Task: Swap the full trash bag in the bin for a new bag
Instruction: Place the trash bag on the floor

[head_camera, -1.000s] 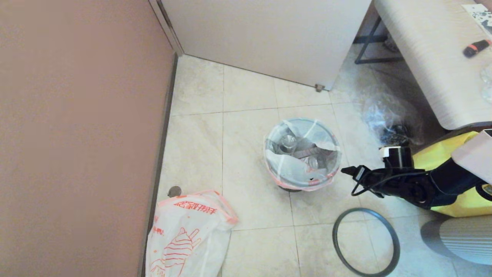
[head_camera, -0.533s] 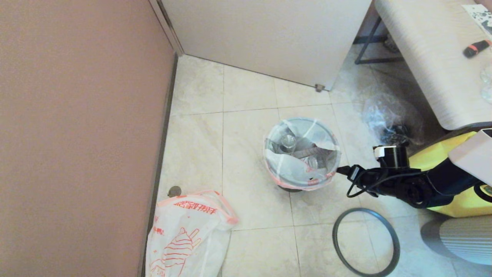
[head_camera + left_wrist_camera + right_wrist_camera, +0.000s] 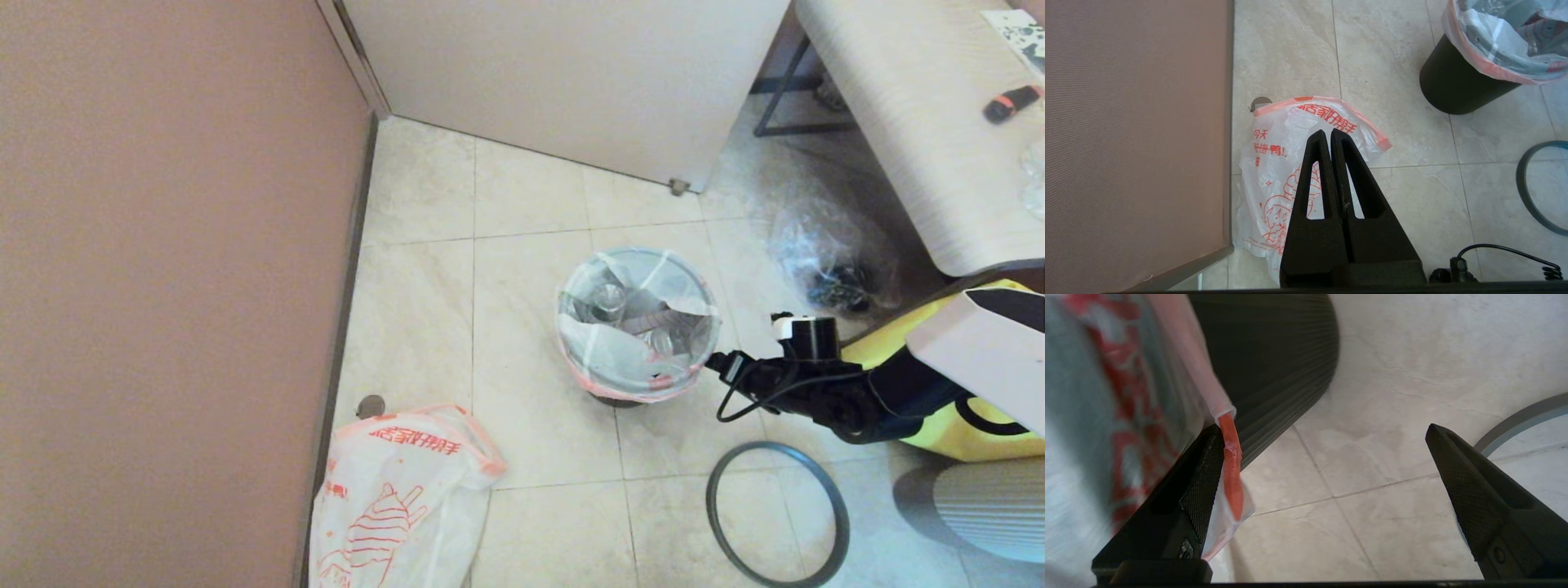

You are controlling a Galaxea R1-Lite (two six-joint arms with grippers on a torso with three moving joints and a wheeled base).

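Item 1: right gripper (image 3: 712, 363), jaws spread wide, at the bin's right side; one finger (image 3: 1200, 486) touches the pink rim flap of the full trash bag (image 3: 637, 327).
Item 2: full trash bag, w/ clear bottles inside, sits in the bin (image 3: 1453, 87), rim folded over the bin's edge; mid-floor.
Item 3: new bag (image 3: 392, 498), limp on tiles by the pink wall, well apart from bin.
Item 4: grey hoop (image 3: 777, 513), flat on floor, near the bin's right.
Item 5: left gripper (image 3: 1329, 132), fingers pressed together, empty; we see it above the new bag.
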